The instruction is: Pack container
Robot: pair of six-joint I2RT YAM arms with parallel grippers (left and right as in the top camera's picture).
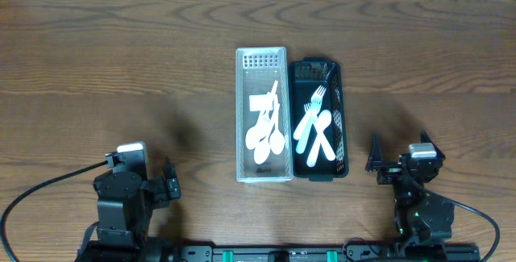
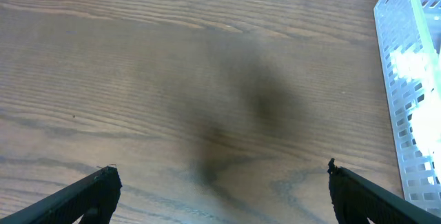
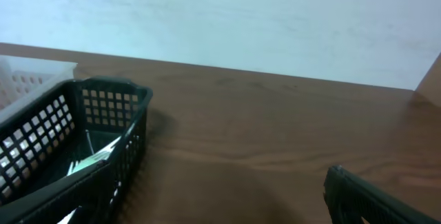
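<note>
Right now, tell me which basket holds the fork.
The black basket. A white fork lies in it, while the white basket beside it holds spoons.

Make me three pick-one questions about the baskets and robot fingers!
1. Where is the black plastic mesh basket? A) right of the white plastic mesh basket B) left of it C) stacked on it
2. How many baskets are on the brown wooden table? A) one B) two C) four
3. The right fingers are: A) shut on a fork B) open, empty C) shut on a spoon
Answers: 1 A, side by side; 2 B, one white, one black; 3 B, spread wide, nothing between them.
</note>
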